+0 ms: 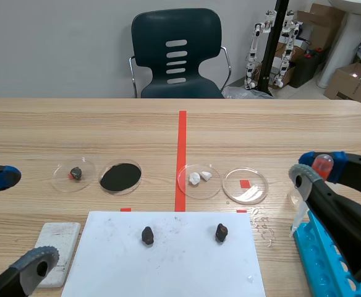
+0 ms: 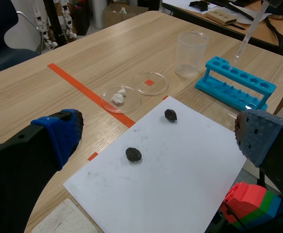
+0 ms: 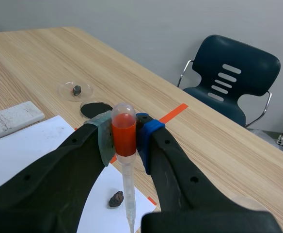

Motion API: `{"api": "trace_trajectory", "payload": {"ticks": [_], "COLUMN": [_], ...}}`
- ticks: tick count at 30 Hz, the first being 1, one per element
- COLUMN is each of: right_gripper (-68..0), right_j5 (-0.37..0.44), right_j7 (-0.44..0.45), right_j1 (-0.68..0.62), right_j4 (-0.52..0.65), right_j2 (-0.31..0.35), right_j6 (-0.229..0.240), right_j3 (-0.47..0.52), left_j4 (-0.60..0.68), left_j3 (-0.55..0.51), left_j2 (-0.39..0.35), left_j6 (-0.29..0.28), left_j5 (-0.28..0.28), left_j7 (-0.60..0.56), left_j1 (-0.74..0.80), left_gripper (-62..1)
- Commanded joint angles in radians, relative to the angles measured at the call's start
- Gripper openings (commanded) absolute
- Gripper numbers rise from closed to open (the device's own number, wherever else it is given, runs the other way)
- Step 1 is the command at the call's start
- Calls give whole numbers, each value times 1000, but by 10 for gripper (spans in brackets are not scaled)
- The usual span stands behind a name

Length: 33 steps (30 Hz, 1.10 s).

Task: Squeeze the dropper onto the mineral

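Observation:
Two dark minerals (image 1: 147, 235) (image 1: 221, 232) lie on a white sheet (image 1: 168, 266) at the table's front. My right gripper (image 1: 315, 171) is shut on the red bulb of a clear dropper (image 1: 321, 164), held upright above the table to the right of the sheet; its tip (image 1: 295, 230) points down beside the blue rack (image 1: 329, 263). In the right wrist view the dropper (image 3: 124, 138) stands between the fingers, with one mineral (image 3: 116, 198) just beside its stem. My left gripper (image 2: 158, 136) is open and holds nothing, hovering to the left of the sheet, away from the minerals.
Behind the sheet stands a row of petri dishes: one with a small dark rock (image 1: 74, 175), a black one (image 1: 120, 177), one with white pieces (image 1: 199, 180), an empty one (image 1: 245, 185). A white block (image 1: 58, 244) lies left of the sheet. A clear beaker (image 2: 192, 54) stands behind the rack.

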Motion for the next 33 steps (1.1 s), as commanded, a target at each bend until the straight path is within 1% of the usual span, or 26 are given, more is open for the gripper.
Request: {"api": "trace_trajectory", "payload": {"ticks": [1,10,16,24,29,33], "right_gripper": [-586,-586,-586,-586,-586,-585], "right_j5": [8,7,7,8,16,47], "right_j7": [19,8,-18,-18,-18,-13], "right_j1": [4,3,4,10,72,167], "right_j4": [9,9,9,9,-16,-84], "right_j2": [11,11,11,11,11,11], "right_j6": [0,0,0,1,5,8], "right_j3": [3,3,3,3,0,-38], "left_j4": [8,8,8,8,8,8], "left_j3": [-3,-3,-3,-3,-3,-3], "left_j2": [5,5,5,5,5,5], "left_j6": [-1,-1,-1,-1,-1,-1], "left_j5": [-10,-10,-10,-10,-10,-10], "left_j7": [-14,-14,-14,-14,-14,-14], "left_j1": [-1,-1,-1,-1,-1,-1], "left_gripper": [14,14,14,14,14,14]}}
